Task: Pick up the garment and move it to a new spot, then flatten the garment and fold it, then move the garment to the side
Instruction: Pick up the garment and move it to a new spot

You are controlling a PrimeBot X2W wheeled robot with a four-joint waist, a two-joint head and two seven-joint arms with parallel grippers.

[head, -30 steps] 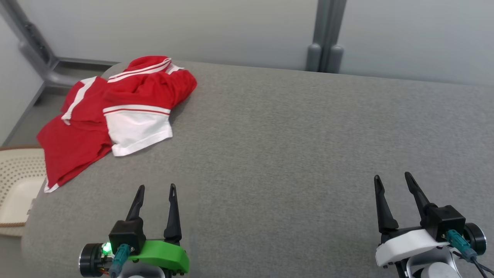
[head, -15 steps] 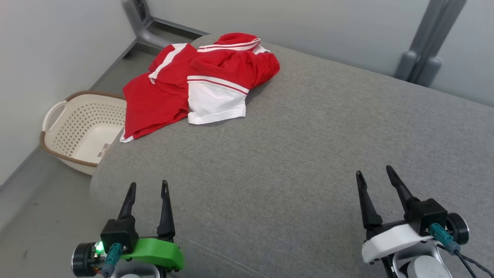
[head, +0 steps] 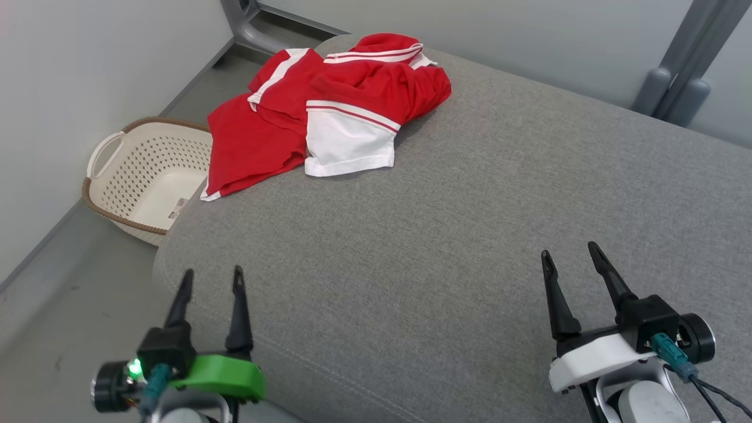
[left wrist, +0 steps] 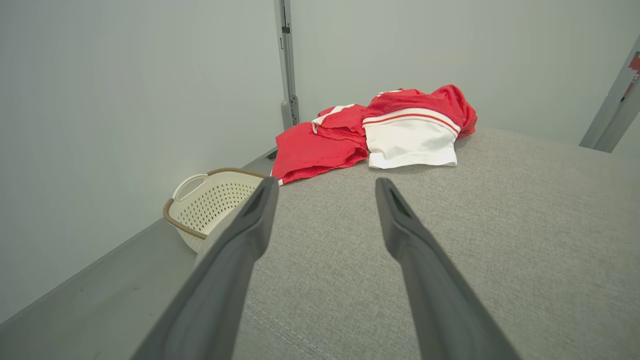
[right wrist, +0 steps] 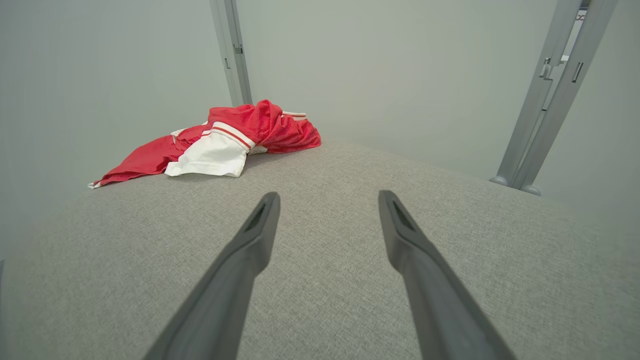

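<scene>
The left gripper (left wrist: 326, 184) has its two dark fingers spread wide apart, with nothing between them, over a big gray cushion (left wrist: 500, 225). Far ahead, a red and white garment (left wrist: 400, 130) lies bunched up by the cushion's far edge. A cream basket (left wrist: 210, 205) with little holes sits on the floor (left wrist: 100, 300) beside the cushion.

Free room and obstacles ahead of my grippers. The bare grey cushion (head: 440, 235) runs unbroken from my left gripper (head: 212, 270) and my right gripper (head: 569, 249), both with fingers spread, up to the red and white garment (head: 329, 117), a low crumpled heap at the far left corner that reaches the cushion's left edge. Left of the cushion, the floor (head: 64, 305) forms a narrow lane bounded by the wall (head: 88, 70) and partly taken by a perforated basket (head: 126, 179) beside the garment's edge. Grey posts (head: 675, 82) stand behind the far right edge.
</scene>
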